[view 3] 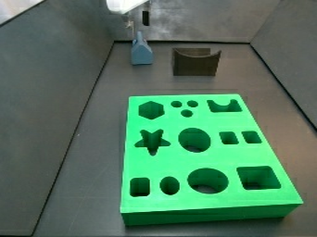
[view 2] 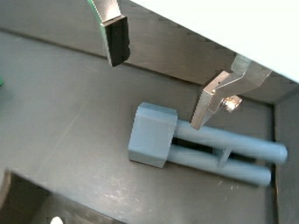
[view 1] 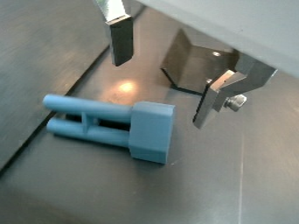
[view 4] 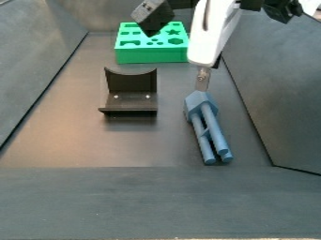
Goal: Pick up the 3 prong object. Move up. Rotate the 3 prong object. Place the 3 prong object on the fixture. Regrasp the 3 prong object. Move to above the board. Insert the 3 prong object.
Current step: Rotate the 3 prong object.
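Observation:
The 3 prong object (view 1: 128, 127) is a blue-grey piece with a blocky head and parallel prongs, lying flat on the dark floor (view 4: 75, 141). It shows in both wrist views (view 2: 187, 144) and both side views (view 3: 140, 51) (view 4: 209, 127). My gripper (view 1: 163, 89) (view 2: 159, 93) hangs just above the head end, open, with nothing between its fingers (view 1: 121, 44). In a side view the gripper (view 4: 200, 80) is right over the piece's near-board end. The dark fixture (view 4: 129, 91) (view 3: 195, 60) (view 1: 198, 61) stands beside it. The green board (view 3: 205, 157) (view 4: 153, 39) lies apart.
Grey walls (view 3: 87, 65) enclose the floor; the 3 prong object lies close to one side wall (view 4: 269, 103). The fixture stands about one hand-width from the piece.

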Robot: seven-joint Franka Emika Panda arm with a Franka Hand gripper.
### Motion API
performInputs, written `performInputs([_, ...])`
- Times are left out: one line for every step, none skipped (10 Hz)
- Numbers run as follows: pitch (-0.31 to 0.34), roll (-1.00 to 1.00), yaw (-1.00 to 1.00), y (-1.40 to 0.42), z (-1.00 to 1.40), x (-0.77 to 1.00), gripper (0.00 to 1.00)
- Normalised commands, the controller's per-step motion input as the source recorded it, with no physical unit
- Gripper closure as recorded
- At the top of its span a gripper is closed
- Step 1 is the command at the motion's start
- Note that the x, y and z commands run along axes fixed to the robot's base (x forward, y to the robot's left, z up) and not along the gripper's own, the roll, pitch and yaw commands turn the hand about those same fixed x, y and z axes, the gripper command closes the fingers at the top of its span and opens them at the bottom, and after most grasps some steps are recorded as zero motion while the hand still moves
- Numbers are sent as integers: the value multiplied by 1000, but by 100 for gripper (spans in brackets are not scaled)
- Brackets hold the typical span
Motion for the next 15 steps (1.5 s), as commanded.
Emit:
performInputs([-4, 1, 1000, -1, -34, 30, 0])
performInputs([-4, 1, 1000, -1, -34, 30, 0])
performInputs([-4, 1, 1000, -1, -34, 30, 0])
performInputs([-4, 1, 1000, -1, -34, 30, 0])
performInputs([-4, 1, 1000, -1, -34, 30, 0])
performInputs([-5, 1, 1000, -1, -34, 30, 0])
performInputs([-5, 2, 1000, -1, -33, 30, 0])
performInputs([-5, 2, 1000, -1, -33, 30, 0])
performInputs([-5, 2, 1000, -1, -33, 30, 0])
performInputs([-5, 2, 1000, -1, -33, 30, 0])
performInputs([-6, 2, 1000, -1, -33, 31, 0])
performInputs([-6, 2, 1000, -1, -33, 31, 0])
performInputs([-7, 2, 1000, -1, -33, 31, 0])
performInputs([-7, 2, 1000, -1, -33, 31, 0])
performInputs([-7, 2, 1000, -1, -33, 31, 0])
